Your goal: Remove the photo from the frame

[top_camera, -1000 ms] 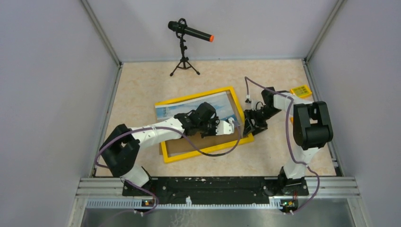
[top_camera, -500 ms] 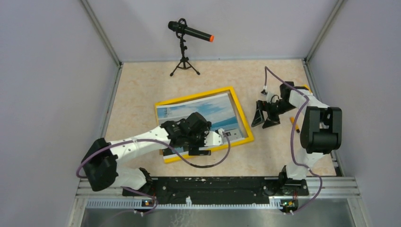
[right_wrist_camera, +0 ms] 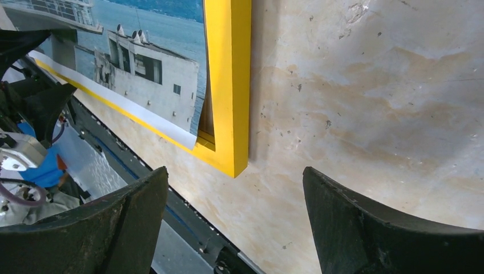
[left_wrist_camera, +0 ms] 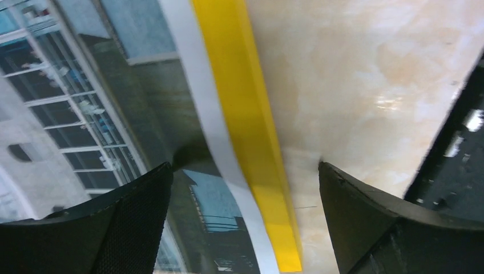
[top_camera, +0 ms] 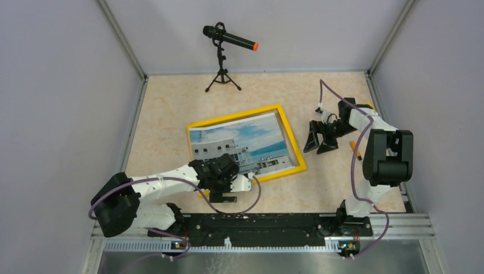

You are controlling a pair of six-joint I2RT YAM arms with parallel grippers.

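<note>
Left hand (left_wrist_camera: 244, 166) hovers spread over the frame's (left_wrist_camera: 240, 85) near edge; right hand (right_wrist_camera: 234, 169), also spread, sits clear beside it.

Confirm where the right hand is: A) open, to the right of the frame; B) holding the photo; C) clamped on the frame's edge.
A: the right hand hangs open beside the frame, touching neither it nor the photo.
</note>
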